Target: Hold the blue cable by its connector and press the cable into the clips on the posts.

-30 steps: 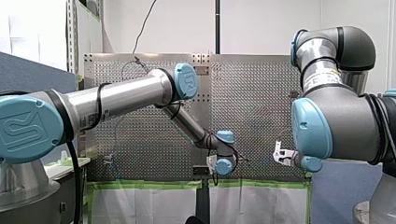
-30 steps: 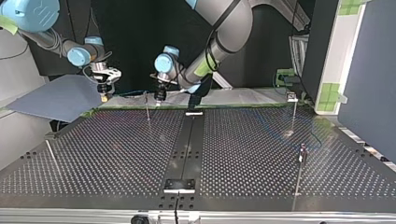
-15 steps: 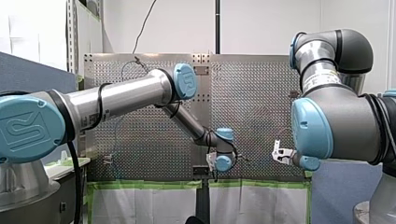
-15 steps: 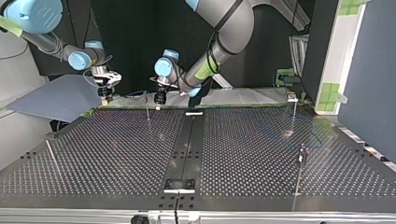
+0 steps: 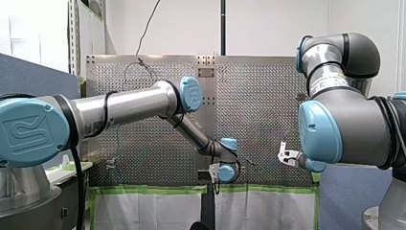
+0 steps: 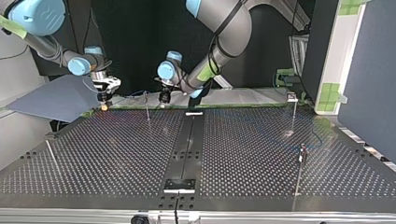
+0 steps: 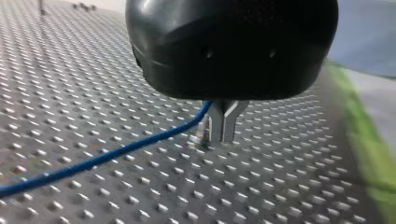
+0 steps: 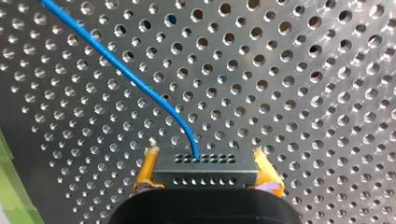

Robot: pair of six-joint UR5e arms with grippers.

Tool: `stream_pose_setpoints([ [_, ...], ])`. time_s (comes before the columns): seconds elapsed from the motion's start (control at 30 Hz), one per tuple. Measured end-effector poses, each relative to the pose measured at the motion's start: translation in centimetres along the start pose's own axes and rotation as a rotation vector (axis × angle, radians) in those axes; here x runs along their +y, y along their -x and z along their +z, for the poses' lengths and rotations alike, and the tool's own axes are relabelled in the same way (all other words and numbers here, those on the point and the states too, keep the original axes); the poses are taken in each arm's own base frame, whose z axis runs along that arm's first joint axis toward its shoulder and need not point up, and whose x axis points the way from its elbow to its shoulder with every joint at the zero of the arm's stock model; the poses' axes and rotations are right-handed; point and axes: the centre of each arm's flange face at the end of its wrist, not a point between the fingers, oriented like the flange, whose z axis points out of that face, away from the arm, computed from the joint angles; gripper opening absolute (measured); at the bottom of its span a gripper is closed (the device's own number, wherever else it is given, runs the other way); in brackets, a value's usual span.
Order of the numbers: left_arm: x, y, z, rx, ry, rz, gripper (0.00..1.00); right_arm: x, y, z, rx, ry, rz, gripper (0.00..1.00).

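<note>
Blue cable [image 7: 116, 151]: thin, glossy, curves low over the perforated desk [image 7: 280, 177]. One end enters a grey connector [image 8: 205, 176], clamped between the yellow pads [image 8: 145, 170] of my right gripper [image 8: 204, 158], likely to anchor that end. My left gripper [image 7: 223, 139] pinches the cable, metal fingers [image 7: 215, 126] nearly closed, close to the desk, probably to steer it toward the post [image 6: 146, 106] nearby.

We stand in a lab: a perforated metal table [image 6: 116, 154] edged with green tape [image 5: 158, 190], a blue partition panel [image 6: 369, 84] beside it.
</note>
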Motion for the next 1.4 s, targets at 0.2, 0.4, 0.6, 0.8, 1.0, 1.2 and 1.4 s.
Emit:
stream_pose_setpoints([
  [0.2, 0.1, 0.1, 0.2, 0.015, 0.009, 0.006, 0.00, -0.2, -0.2, 0.9, -0.011, -0.005, 0.003, 0.00],
  [0.4, -0.2, 0.9, 0.7, -0.002, 0.016, 0.001, 0.00, -0.2, 0.6, 1.3, -0.025, -0.008, 0.005, 0.00],
  [0.6, -0.5, 1.8, 1.3, -0.024, 0.023, -0.007, 0.00, -0.1, 1.2, 1.6, -0.036, -0.008, 0.004, 0.00],
  [0.8, -0.5, 2.5, 1.8, -0.038, 0.022, -0.021, 0.00, -0.2, 0.9, 2.1, -0.029, -0.012, -0.001, 0.00],
  [1.0, -0.5, 2.5, 1.9, -0.037, 0.020, -0.025, 0.00, -0.2, 0.8, 2.2, -0.031, -0.013, -0.003, 0.00],
  [1.2, -0.6, 2.4, 1.8, -0.030, 0.010, -0.022, 0.45, -0.3, 0.8, 2.2, -0.032, -0.014, -0.003, 0.00],
  [1.4, -0.2, 1.8, 1.4, -0.018, 0.016, -0.013, 1.00, -0.3, 0.8, 2.2, -0.032, -0.014, -0.003, 0.00],
])
